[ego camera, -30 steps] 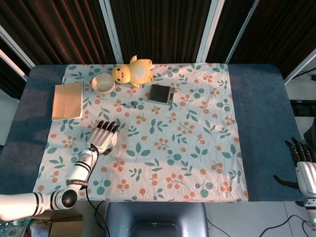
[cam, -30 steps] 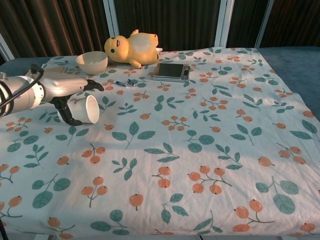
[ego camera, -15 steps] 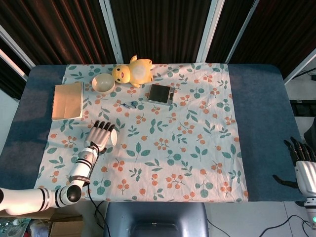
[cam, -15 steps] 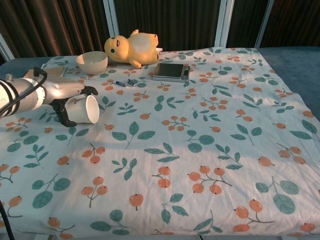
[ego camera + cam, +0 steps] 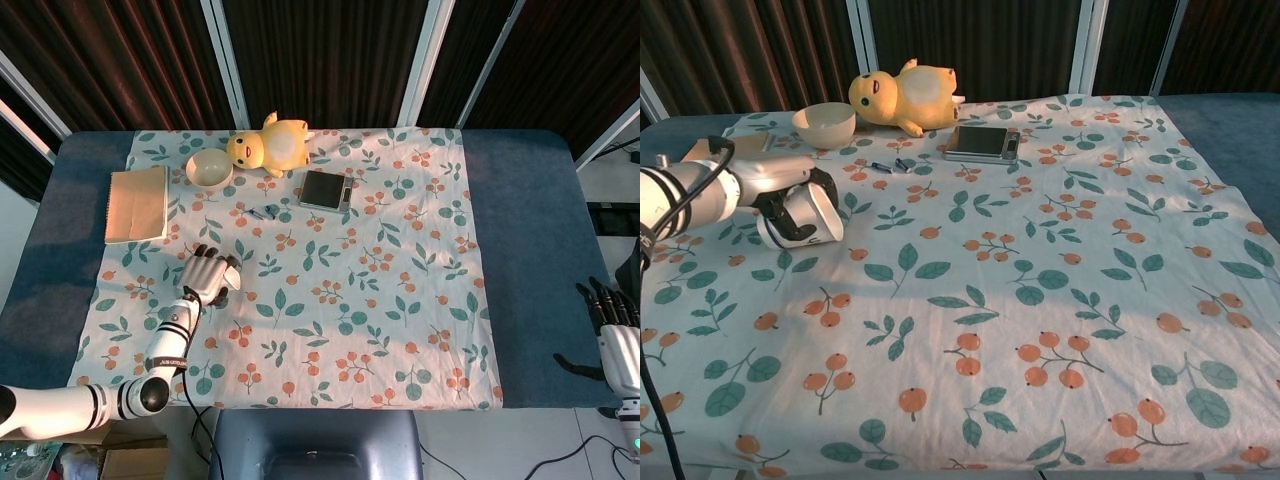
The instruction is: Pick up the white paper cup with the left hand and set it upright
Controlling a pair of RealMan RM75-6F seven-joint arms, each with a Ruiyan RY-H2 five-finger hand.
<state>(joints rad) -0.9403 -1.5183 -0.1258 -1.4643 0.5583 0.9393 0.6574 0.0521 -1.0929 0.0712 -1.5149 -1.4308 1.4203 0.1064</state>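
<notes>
Left robot hand (image 5: 790, 197) wrapped around the cup (image 5: 805, 215), cup lying on its side. Might slip and roll if squeezed too softly. Right robot hand (image 5: 612, 330) loose, holding nothing.

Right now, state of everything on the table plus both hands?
Cup: on its side, gripped by left hand.
Left hand: fingers wrapped over the cup.
Right hand: off the table edge, holding nothing, fingers apart.
Bowl: upright, looks empty.
Plush: lying on its side.
Scale: flat, nothing on it.
Notebook: closed, flat.
</notes>
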